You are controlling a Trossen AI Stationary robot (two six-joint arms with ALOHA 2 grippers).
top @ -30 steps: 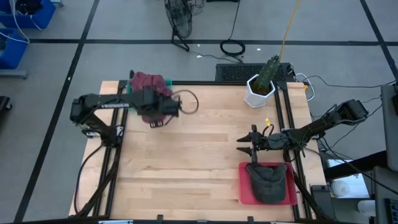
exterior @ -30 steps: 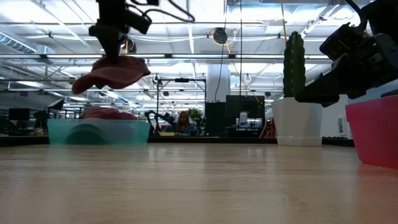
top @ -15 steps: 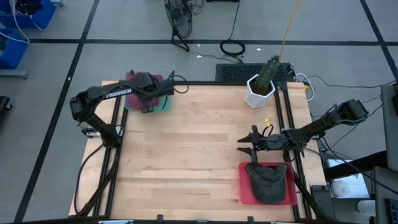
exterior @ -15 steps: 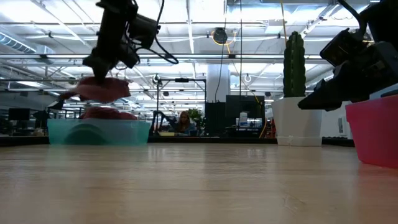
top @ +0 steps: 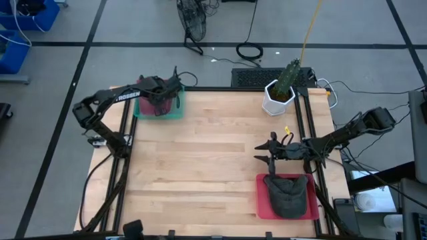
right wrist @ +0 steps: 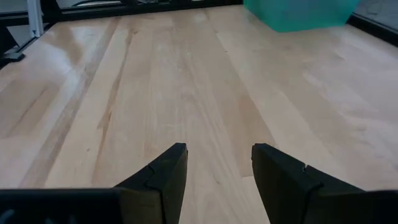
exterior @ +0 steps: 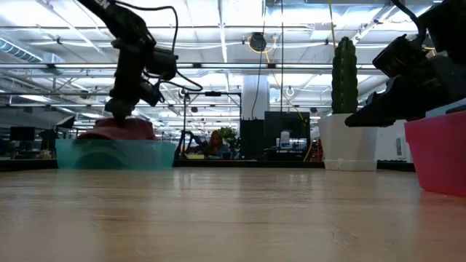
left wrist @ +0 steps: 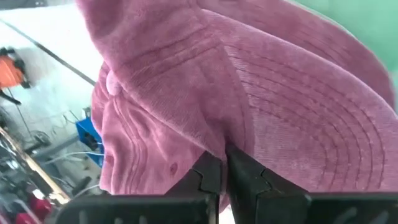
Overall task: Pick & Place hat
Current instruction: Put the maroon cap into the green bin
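High view: the desk (top: 200, 153) carries two bins, a teal bin (top: 159, 107) at 11 o'clock and a red bin (top: 287, 195) at 5 o'clock, plus one white pot with a cactus (top: 279, 97) at 1 o'clock. There are three hats: a maroon hat (left wrist: 236, 99) in the teal bin, another held by the left gripper, and a dark grey hat (top: 288, 193) in the red bin. The left gripper (left wrist: 225, 171) reaches down into the teal bin, fingers pinched together on the held maroon hat's cloth. The right gripper (right wrist: 214, 168) hovers just at 12 o'clock of the red bin, fingers parted, holding nothing
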